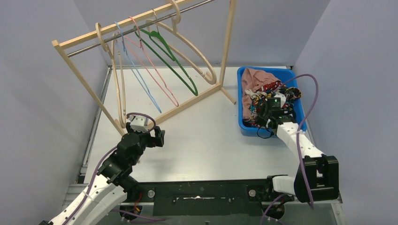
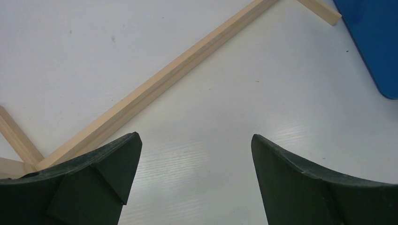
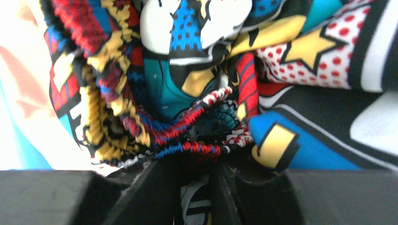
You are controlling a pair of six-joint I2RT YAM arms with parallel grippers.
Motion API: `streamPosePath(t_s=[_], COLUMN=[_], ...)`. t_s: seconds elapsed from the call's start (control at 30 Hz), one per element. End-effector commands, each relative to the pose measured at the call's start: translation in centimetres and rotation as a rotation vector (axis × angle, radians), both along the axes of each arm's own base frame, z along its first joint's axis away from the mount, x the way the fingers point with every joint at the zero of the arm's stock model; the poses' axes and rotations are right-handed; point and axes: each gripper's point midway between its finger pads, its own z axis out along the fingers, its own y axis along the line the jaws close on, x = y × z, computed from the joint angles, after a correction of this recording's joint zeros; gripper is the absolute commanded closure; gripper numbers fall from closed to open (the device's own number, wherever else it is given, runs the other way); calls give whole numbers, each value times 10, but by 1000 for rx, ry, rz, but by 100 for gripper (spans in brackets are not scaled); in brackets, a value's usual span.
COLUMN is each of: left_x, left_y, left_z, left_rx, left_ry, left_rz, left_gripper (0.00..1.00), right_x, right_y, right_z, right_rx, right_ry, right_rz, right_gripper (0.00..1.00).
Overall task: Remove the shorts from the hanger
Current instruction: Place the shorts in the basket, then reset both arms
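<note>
From the top view I see the wooden rack (image 1: 141, 29) in the upper left, with wooden, blue, pink and green hangers (image 1: 159, 61) on its rail. The blue bin (image 1: 241, 101) sits at centre right, and the shorts lie heaped inside it. A dusty pink pair (image 1: 256, 78) is bunched toward the far side, and the comic-print shorts (image 1: 255, 101) are crumpled nearer the middle. My right gripper (image 1: 273, 105) is down in the bin on that print pile. My left gripper (image 1: 159, 136) hangs at lower left, just off the rack's foot.

On the left wrist view, the left gripper (image 2: 196, 164) is spread wide over the white table (image 2: 211, 93), holding nothing. The rack's base rail (image 2: 155, 86) runs diagonally above it, and a corner of the bin (image 2: 375, 42) shows at upper right.

On the right wrist view, the right gripper (image 3: 213, 185) is pressed close at bottom centre, pinching a fold of the comic-print shorts (image 3: 197, 89). The fabric is puckered, with red, yellow, teal and dotted panels and a gathered striped edge. Pale pink cloth (image 3: 23, 79) fills the left edge.
</note>
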Motion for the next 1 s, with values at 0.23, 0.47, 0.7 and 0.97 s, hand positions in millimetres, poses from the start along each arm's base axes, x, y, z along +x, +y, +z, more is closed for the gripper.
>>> streamPosePath(t_s=[0.23, 0.47, 0.7, 0.97], left_x=[3, -3, -13, -3], left_y=[-15, 9, 55, 57], left_z=[32, 46, 55, 49], left_rx=[-76, -274, -275, -201], left_ry=[-49, -1, -15, -12], left_rz=[-53, 161, 385, 413], left_gripper=[11, 12, 11, 11], right_x=[-9, -34, -50, -46], right_y=[26, 39, 39, 40], right_z=[116, 185, 216, 208], right_rx=[113, 105, 98, 109], right_ry=[-419, -704, -831, -794], right_rz=[125, 261, 279, 271], right_gripper=[41, 26, 17, 17])
